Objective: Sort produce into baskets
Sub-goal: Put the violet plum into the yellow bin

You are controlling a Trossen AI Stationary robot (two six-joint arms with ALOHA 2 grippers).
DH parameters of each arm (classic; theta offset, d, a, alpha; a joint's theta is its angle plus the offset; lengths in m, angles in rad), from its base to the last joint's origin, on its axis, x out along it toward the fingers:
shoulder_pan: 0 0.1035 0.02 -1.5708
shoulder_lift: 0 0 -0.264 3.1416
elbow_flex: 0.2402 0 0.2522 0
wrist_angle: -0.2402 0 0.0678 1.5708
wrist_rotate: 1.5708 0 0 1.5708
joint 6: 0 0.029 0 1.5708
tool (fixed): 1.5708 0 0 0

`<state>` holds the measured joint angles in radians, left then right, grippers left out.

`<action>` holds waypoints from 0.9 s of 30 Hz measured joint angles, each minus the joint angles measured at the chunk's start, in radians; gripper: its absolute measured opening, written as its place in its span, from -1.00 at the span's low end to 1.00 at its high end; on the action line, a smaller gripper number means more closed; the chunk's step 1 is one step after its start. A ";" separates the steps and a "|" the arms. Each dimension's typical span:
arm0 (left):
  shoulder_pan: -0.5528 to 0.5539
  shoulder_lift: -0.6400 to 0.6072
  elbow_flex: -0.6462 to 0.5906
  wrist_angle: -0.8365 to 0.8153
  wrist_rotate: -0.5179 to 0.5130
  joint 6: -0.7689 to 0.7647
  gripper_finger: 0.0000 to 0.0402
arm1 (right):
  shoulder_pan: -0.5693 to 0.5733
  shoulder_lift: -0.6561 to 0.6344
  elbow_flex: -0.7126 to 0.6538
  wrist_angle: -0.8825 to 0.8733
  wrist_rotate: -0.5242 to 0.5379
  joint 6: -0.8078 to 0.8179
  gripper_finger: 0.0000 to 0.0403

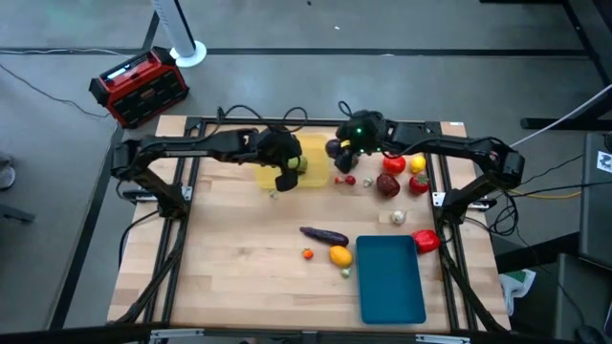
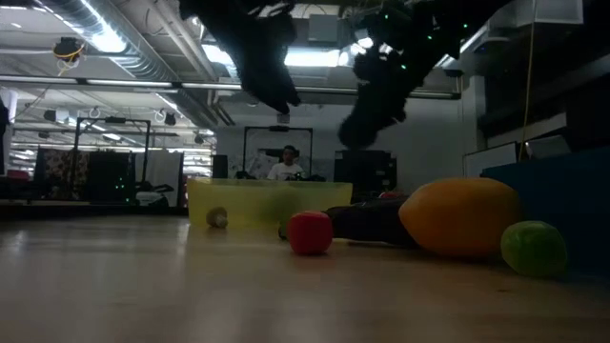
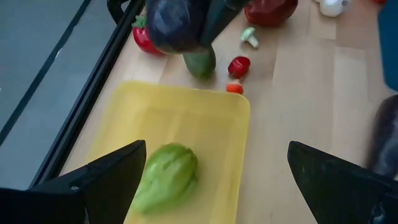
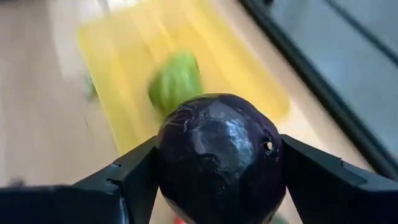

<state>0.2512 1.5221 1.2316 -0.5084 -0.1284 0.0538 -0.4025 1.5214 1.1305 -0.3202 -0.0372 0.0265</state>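
The yellow tray (image 1: 311, 174) lies at the table's far middle with a pale green ribbed vegetable (image 3: 166, 175) lying in it. My left gripper (image 1: 286, 174) hovers open above that tray, fingers on either side of the green vegetable and clear of it. My right gripper (image 1: 338, 153) holds a round dark purple vegetable (image 4: 217, 155), just right of the tray's far right corner. The teal tray (image 1: 390, 279) lies at the near right. A long purple eggplant (image 1: 325, 235), an orange fruit (image 1: 339, 254) and small pieces lie left of it. My right gripper pinches the round purple vegetable by its two opposite sides (image 4: 163, 163) between its two fingers. The vegetable fills the gap between them, its rounded end pointing forward. It is lifted clear of the table, as the left wrist view (image 3: 174, 25) shows.
Red tomatoes and peppers (image 1: 392, 164), a yellow lemon (image 1: 418, 164), a dark red piece (image 1: 387, 184), white garlic (image 1: 397, 217) and a red pepper (image 1: 426, 241) lie along the table's right side. A dark green piece (image 3: 200, 62) lies under the held vegetable. A red-and-black box (image 1: 139, 86) stands off the table.
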 joint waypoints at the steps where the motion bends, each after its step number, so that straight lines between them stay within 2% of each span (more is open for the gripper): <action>1: 0.000 -0.009 0.000 -0.007 0.000 -0.002 0.94 | 0.009 0.004 0.000 0.028 0.000 0.000 0.44; 8: -0.002 -0.039 0.000 -0.055 0.000 -0.004 0.94 | 0.083 0.068 0.000 0.150 0.000 -0.001 0.45; 16: -0.015 -0.039 0.000 -0.158 0.001 -0.009 0.94 | 0.147 0.179 0.000 0.171 0.001 -0.008 0.45; 27: -0.095 -0.040 0.000 -0.292 0.003 -0.157 0.94 | 0.147 0.226 0.000 0.219 0.003 -0.014 0.45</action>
<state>0.1563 1.4822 1.2316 -0.8001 -0.1253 -0.1031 -0.2554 1.7470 1.1305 -0.1007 -0.0345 0.0125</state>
